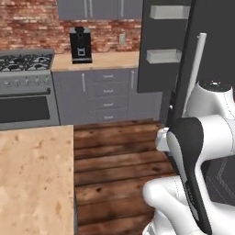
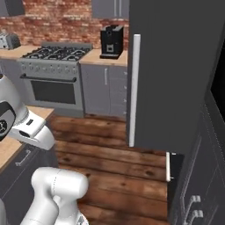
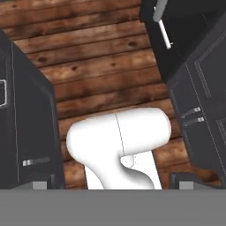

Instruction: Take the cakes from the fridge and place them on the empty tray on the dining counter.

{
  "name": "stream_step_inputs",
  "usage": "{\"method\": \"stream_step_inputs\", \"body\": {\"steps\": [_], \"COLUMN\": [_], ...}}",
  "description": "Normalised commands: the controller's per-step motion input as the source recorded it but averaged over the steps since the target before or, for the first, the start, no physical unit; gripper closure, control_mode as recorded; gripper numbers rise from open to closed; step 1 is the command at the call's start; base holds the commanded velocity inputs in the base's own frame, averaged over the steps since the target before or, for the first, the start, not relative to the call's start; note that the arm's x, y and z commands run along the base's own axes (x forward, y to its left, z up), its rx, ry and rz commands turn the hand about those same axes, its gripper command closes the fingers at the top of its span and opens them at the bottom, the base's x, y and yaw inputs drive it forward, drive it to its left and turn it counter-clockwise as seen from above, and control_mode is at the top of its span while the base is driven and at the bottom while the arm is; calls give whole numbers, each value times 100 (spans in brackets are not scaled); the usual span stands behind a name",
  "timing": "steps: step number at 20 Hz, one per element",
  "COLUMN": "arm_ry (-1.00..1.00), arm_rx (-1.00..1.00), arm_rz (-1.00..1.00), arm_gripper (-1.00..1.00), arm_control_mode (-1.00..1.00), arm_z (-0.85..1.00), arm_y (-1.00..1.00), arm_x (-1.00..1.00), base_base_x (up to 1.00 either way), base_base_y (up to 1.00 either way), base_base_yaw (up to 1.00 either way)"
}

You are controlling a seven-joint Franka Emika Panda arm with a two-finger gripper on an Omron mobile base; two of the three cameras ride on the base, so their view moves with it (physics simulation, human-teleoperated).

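Beside the robot's base, on its right, the fridge (image 2: 176,66) stands with a dark grey door swung open across the right base view, its long white bar handle (image 2: 134,90) running down the door's near edge. From the left base view the fridge's other door (image 1: 160,46) shows its inner face, with two pale door bins (image 1: 169,12) one above the other, and another white handle (image 1: 196,73) stands upright just behind the arm's white shoulder. No cakes can be made out in any part of the fridge that shows. The dining counter (image 1: 34,179) fills the lower left of the left base view with its light beige mottled top, and the part in view is bare. Against the brick back wall sit a steel range (image 2: 55,70) with gas burners and a black coffee machine (image 1: 80,44) on the wood-topped counter (image 1: 103,60) over grey drawers. Dark plank flooring (image 3: 97,66) lies under the hand camera, which looks down past the arm's own body toward dark cabinet fronts on either side. The gripper (image 3: 113,184) shows just its two fingertips (image 3: 39,185) at the bottom corners of the hand view, set wide apart with nothing between them.
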Motion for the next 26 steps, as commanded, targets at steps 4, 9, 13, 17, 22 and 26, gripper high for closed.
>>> {"method": "stream_step_inputs", "body": {"steps": [4,9,13,17,22,26], "arm_ry": [0,0,0,0,0,0], "arm_rx": [0,0,0,0,0,0], "arm_rz": [0,0,0,0,0,0], "arm_gripper": [-100,-100,-100,-100,-100,-100], "arm_control_mode": [100,100,100,100,100,100], "arm_z": [0,0,0,0,0,0], "arm_y": [0,0,0,0,0,0], "arm_x": [0,0,0,0,0,0], "base_base_x": [100,100,100,93,32,0], "base_base_y": [0,2,4,2,3,2], "base_base_yaw": [1,0,0,0,-13,-37]}}
